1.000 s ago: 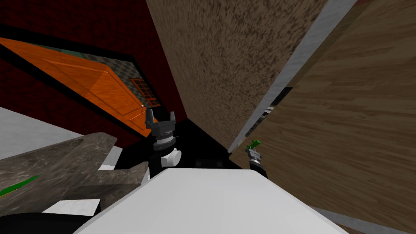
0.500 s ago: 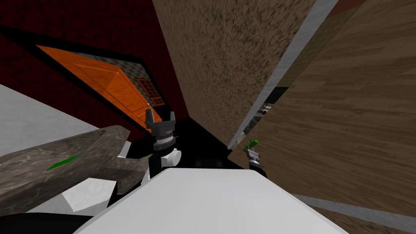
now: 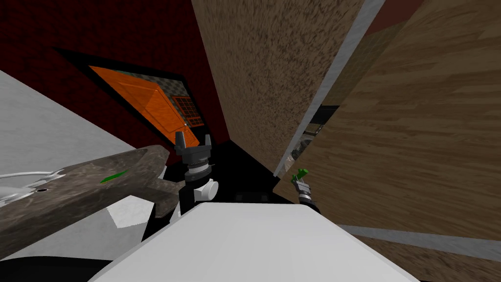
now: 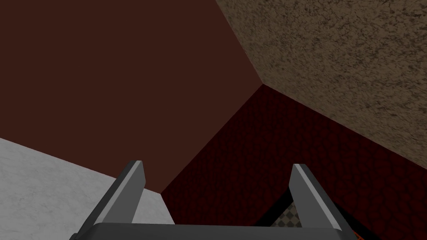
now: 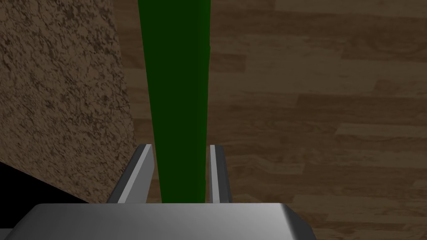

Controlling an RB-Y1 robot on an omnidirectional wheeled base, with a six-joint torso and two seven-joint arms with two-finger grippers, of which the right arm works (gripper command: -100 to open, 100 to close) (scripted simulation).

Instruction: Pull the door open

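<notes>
Right tool (image 5: 180, 146) is clamped on the dark green handle (image 5: 177, 83), one finger pressed to each side of it. In the head view the handle sits at the near edge of the wood-grain door (image 3: 416, 147), low on the right. The door stands at an angle to the speckled brown wall (image 3: 274, 73). A narrow gap shows between its edge and the grey frame strip (image 3: 337, 68). Left tool (image 4: 217, 164) points up, well left of the handle, fingers apart and holding nothing.
</notes>
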